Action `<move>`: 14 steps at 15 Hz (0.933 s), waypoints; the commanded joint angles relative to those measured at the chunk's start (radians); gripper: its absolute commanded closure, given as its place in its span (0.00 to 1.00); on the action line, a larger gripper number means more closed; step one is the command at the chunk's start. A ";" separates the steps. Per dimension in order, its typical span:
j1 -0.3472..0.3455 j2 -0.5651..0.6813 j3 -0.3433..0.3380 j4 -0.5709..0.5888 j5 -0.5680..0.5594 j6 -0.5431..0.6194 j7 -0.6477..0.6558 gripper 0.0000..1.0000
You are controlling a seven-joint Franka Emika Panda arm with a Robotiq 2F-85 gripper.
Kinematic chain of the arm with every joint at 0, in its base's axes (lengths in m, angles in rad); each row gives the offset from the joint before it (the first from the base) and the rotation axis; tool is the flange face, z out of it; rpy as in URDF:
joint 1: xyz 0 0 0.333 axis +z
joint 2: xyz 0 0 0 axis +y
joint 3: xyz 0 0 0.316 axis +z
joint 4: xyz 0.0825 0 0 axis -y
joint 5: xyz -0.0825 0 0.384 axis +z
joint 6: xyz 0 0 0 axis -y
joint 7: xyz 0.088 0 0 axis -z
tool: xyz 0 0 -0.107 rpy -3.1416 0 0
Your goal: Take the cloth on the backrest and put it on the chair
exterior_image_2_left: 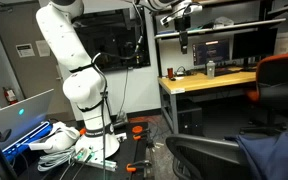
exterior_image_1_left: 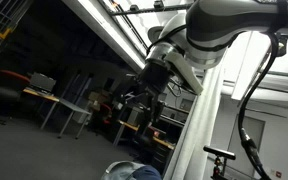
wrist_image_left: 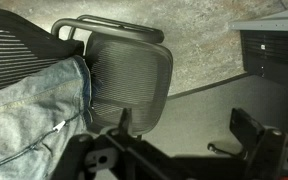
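in the wrist view the dark blue cloth (wrist_image_left: 29,115) hangs at the left over the chair's mesh backrest (wrist_image_left: 14,45), just beside the grey seat (wrist_image_left: 134,75). the gripper (exterior_image_1_left: 132,100) hangs above, a dark shape; whether its fingers are spread cannot be told.

No text, label or number is legible anywhere; the wall sign (exterior_image_2_left: 24,48) is too small to read.
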 commanded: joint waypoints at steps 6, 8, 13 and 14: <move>0.012 0.002 -0.011 0.002 -0.004 -0.002 0.003 0.00; 0.012 0.002 -0.011 0.002 -0.004 -0.002 0.003 0.00; 0.012 0.002 -0.011 0.002 -0.004 -0.002 0.003 0.00; 0.012 0.002 -0.011 0.002 -0.004 -0.002 0.003 0.00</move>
